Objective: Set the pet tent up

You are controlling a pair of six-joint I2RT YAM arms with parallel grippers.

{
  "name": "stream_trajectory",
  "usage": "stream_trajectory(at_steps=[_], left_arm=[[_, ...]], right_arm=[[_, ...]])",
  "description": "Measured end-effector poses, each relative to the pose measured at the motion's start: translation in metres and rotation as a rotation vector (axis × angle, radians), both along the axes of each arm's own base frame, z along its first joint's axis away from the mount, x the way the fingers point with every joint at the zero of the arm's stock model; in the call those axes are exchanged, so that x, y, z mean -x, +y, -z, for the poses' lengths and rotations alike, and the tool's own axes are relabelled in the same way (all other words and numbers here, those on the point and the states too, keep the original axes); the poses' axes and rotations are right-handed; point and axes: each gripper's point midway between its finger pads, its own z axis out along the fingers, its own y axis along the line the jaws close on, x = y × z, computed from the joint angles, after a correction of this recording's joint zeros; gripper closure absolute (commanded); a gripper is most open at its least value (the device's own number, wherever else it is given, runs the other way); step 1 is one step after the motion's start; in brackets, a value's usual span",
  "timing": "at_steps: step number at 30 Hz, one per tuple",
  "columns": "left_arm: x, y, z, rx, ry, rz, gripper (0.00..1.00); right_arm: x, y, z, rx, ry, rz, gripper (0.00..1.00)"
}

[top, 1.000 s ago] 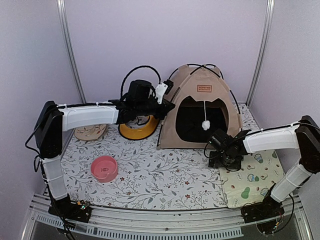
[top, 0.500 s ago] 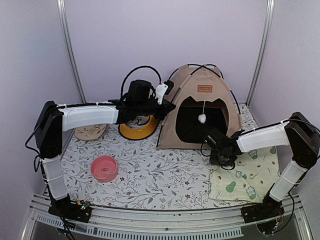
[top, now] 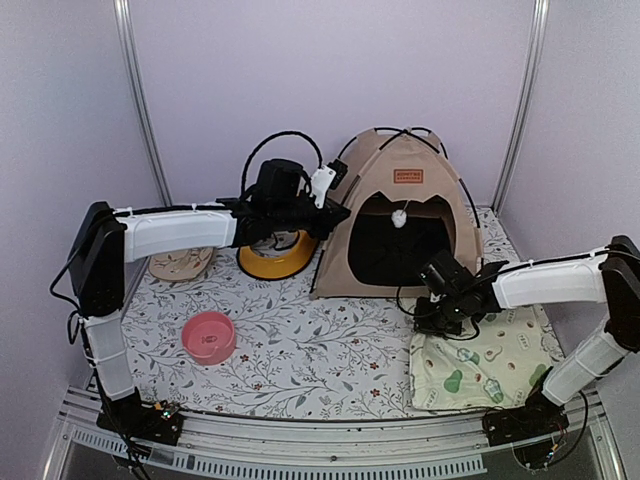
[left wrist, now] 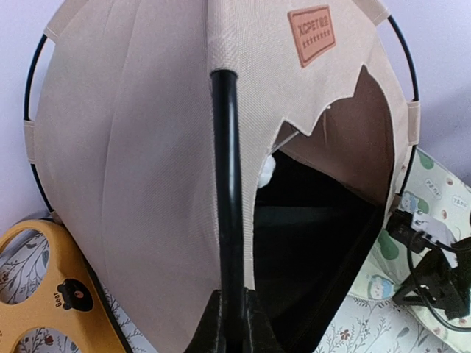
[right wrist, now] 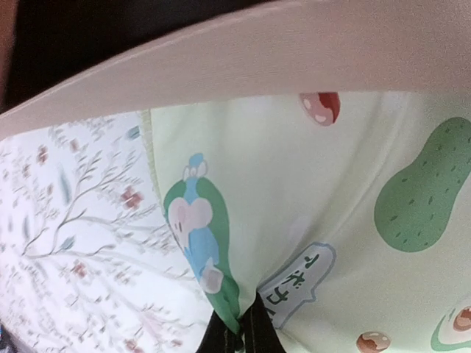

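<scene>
The pet tent stands upright at the back, tan with black poles and a dark doorway. My left gripper is shut on the black front pole at the tent's left side; the pole runs up from between the fingers of this gripper. My right gripper is low in front of the doorway, shut on a bunched fold of the cream mat. In the right wrist view that gripper pinches the mat just below the tent's beige bottom edge.
A yellow double-bowl feeder sits left of the tent, also showing as the feeder in the left wrist view. A pink bowl lies front left, a tan flat item behind it. A white pompom hangs in the doorway.
My right gripper has shut on the mat and pulled its near corner left, toward the doorway. The pompom has swung upward. The left arm has not moved.
</scene>
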Motion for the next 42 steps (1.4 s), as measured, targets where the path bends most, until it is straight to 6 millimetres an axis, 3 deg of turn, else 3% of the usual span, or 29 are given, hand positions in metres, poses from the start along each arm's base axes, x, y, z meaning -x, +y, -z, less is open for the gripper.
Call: stream_trajectory(at_steps=[6, 11, 14, 19, 23, 24, 29, 32, 34, 38, 42], left_arm=[[-0.008, -0.003, -0.001, -0.006, -0.002, -0.018, 1.00], [-0.015, -0.009, 0.017, -0.026, 0.021, -0.020, 1.00], [-0.016, -0.010, 0.018, -0.027, 0.022, -0.020, 1.00], [-0.016, -0.010, 0.017, -0.036, 0.024, -0.022, 1.00], [-0.016, -0.009, 0.018, -0.050, 0.014, -0.017, 1.00], [-0.016, -0.009, 0.019, -0.052, 0.013, -0.017, 0.95], [-0.014, -0.006, 0.023, -0.076, 0.025, -0.018, 0.55], [-0.012, -0.001, 0.025, -0.091, 0.041, -0.031, 0.41], [-0.008, 0.007, 0.019, -0.088, 0.054, -0.055, 0.34], [0.000, 0.030, -0.020, -0.027, 0.042, -0.119, 0.26], [0.017, 0.073, -0.065, 0.085, 0.028, -0.203, 0.23]], right_arm=[[0.026, 0.046, -0.042, -0.267, 0.004, -0.156, 1.00], [0.047, 0.084, -0.075, -0.462, 0.016, -0.291, 1.00], [0.054, 0.099, -0.097, -0.555, 0.010, -0.353, 1.00], [0.057, 0.121, -0.156, -0.712, -0.065, -0.444, 1.00], [0.054, 0.129, -0.219, -0.817, -0.184, -0.503, 1.00], [0.053, 0.131, -0.239, -0.844, -0.227, -0.519, 1.00], [0.045, 0.134, -0.290, -0.883, -0.357, -0.546, 1.00], [0.038, 0.138, -0.302, -0.884, -0.405, -0.553, 1.00], [0.033, 0.142, -0.298, -0.874, -0.409, -0.550, 1.00], [0.023, 0.150, -0.283, -0.848, -0.402, -0.531, 1.00], [0.018, 0.163, -0.278, -0.839, -0.430, -0.522, 1.00]])
